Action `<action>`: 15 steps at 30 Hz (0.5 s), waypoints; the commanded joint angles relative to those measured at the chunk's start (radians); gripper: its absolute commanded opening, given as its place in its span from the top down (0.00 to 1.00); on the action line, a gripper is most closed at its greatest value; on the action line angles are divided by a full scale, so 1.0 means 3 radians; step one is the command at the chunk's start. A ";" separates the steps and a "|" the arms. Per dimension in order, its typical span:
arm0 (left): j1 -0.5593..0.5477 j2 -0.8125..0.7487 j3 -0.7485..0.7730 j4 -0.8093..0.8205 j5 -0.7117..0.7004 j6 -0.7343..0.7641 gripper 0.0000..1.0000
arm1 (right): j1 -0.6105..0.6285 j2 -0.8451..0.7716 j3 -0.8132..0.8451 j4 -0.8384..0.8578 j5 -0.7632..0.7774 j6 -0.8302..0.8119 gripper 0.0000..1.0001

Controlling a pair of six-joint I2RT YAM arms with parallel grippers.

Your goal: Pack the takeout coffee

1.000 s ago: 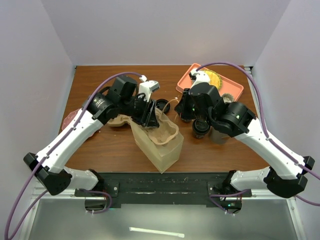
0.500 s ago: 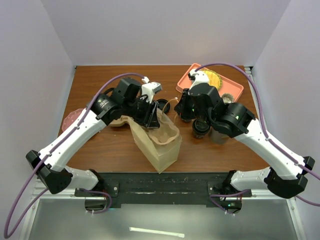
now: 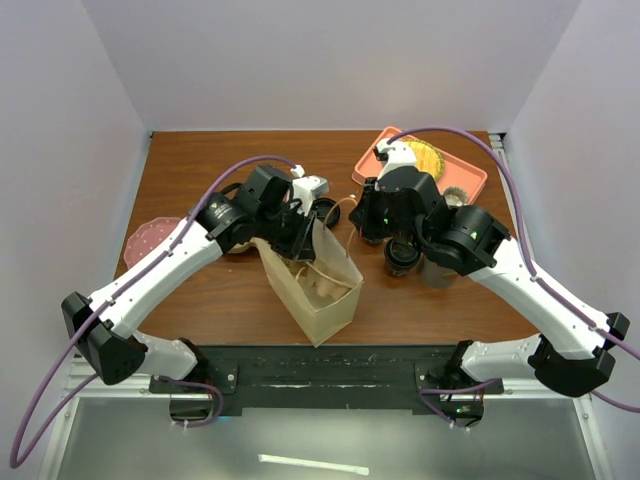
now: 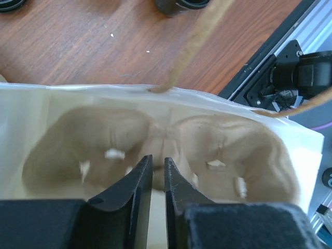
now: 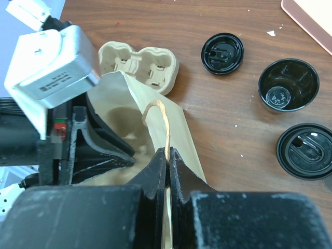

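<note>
A tan paper bag (image 3: 325, 300) stands open on a wooden table (image 3: 200, 160). Inside the bag sits a pulp cup carrier (image 4: 218, 135) with two empty wells. The left gripper (image 4: 157, 162) reaches into the bag, jaws narrow over the carrier's middle ridge; whether they pinch it cannot be told. The right gripper (image 5: 167, 155) is pinched tight on the bag's twine handle (image 5: 165, 122). The takeout coffee (image 5: 306, 150), a lidded black paper cup, stands outside the bag, to its right, near an open black cup (image 5: 288, 84). The coffee's walls are probably thin and crushable, and it may spill if tipped. A gentle grip around the body below the lid, kept upright, seems safest.
</note>
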 commanded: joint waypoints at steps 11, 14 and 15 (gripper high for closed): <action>-0.0038 -0.0103 -0.0266 0.0396 -0.0023 -0.0042 0.75 | 0.0008 -0.0058 -0.0057 0.0126 -0.0025 -0.0114 1.00; -0.0033 -0.0088 0.0004 0.0309 -0.0064 -0.0047 0.70 | 0.0008 -0.0068 -0.0006 0.0080 -0.0035 -0.0175 0.99; -0.0033 -0.0067 0.0096 0.0289 -0.0064 -0.0052 0.68 | 0.0008 -0.0073 0.0004 0.0075 -0.0020 -0.0201 0.98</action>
